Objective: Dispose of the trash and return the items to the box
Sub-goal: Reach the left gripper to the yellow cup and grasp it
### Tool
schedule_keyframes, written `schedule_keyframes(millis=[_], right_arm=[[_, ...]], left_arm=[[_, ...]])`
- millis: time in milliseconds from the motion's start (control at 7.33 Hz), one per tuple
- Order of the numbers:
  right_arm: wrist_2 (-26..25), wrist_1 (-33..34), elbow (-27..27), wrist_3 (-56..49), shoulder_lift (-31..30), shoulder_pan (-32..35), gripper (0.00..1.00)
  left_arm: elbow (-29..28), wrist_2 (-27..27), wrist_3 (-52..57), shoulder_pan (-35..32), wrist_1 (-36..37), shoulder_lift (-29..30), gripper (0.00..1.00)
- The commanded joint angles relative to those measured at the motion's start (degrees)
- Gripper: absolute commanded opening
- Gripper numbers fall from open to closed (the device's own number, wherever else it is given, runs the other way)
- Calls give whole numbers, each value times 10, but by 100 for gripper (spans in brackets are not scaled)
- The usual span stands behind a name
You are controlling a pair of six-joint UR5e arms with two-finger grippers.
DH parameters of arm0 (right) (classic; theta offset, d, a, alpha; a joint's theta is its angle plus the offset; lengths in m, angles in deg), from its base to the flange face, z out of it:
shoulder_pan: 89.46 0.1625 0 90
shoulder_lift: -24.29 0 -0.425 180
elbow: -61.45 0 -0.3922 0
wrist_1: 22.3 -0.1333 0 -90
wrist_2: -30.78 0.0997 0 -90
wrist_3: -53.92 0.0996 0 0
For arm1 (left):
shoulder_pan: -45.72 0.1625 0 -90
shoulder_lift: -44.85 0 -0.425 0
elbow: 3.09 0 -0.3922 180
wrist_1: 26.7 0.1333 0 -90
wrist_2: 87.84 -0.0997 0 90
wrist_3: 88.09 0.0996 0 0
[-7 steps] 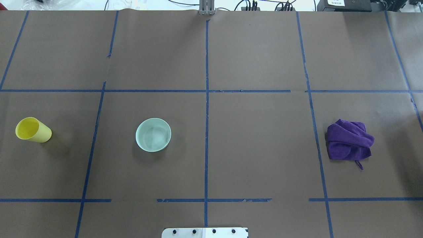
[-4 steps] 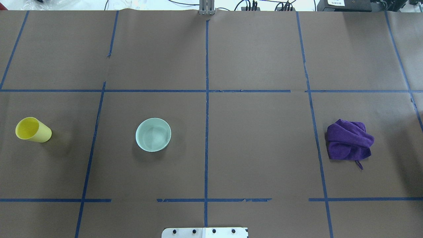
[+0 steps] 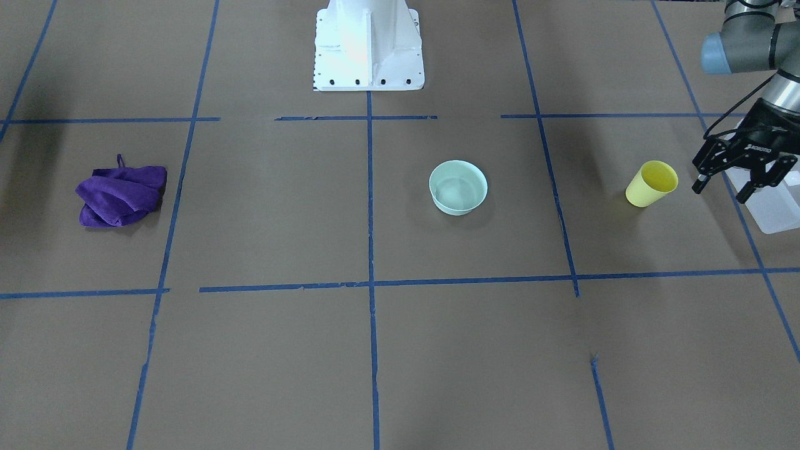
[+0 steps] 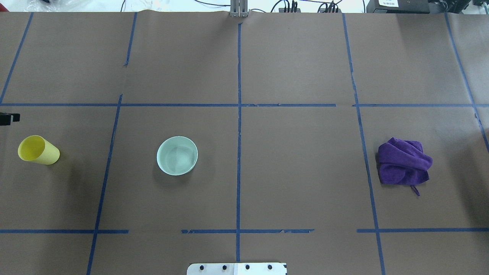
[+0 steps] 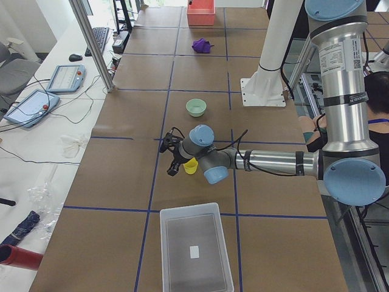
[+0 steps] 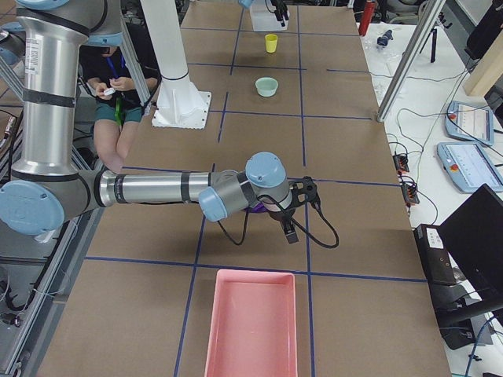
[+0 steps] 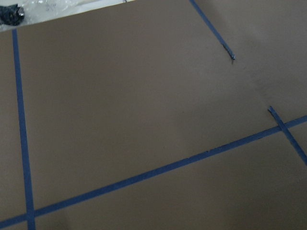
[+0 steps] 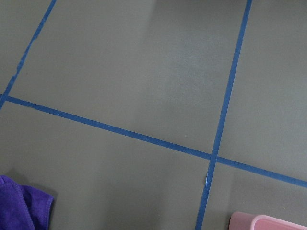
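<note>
The yellow cup (image 3: 652,183) stands upright at the table's left end, also in the overhead view (image 4: 38,150). The mint-green bowl (image 3: 458,187) sits upright toward the middle (image 4: 177,155). My left gripper (image 3: 722,190) is open and empty, a short way beside the cup, between it and the translucent box (image 3: 775,212). One black fingertip (image 4: 8,118) shows at the overhead view's left edge. The box (image 5: 194,249) shows only in part in the exterior left view. My right gripper (image 6: 295,208) hovers by a purple cloth (image 4: 403,162); it is open.
A pink bin (image 6: 251,330) stands at the table's right end, past the cloth. The white robot base (image 3: 369,44) is at the table's near middle edge. Blue tape lines cross the brown table cover. Tablets and cables lie along the far side (image 5: 64,76).
A black tip of my left gripper has come into the overhead view at the left edge, near the cup. The cup, bowl and cloth have not moved.
</note>
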Motion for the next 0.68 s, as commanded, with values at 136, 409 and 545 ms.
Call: schedule_keyframes(millis=[136, 409, 545], right_arm=[[1, 0, 0, 0, -5, 0, 100], [1, 0, 0, 0, -6, 0, 100], [1, 0, 0, 0, -8, 0, 100]], left_arm=[[0, -19, -48, 58, -60, -52, 74], [0, -23, -57, 76, -60, -53, 49], [0, -23, -65, 76, -60, -53, 33]])
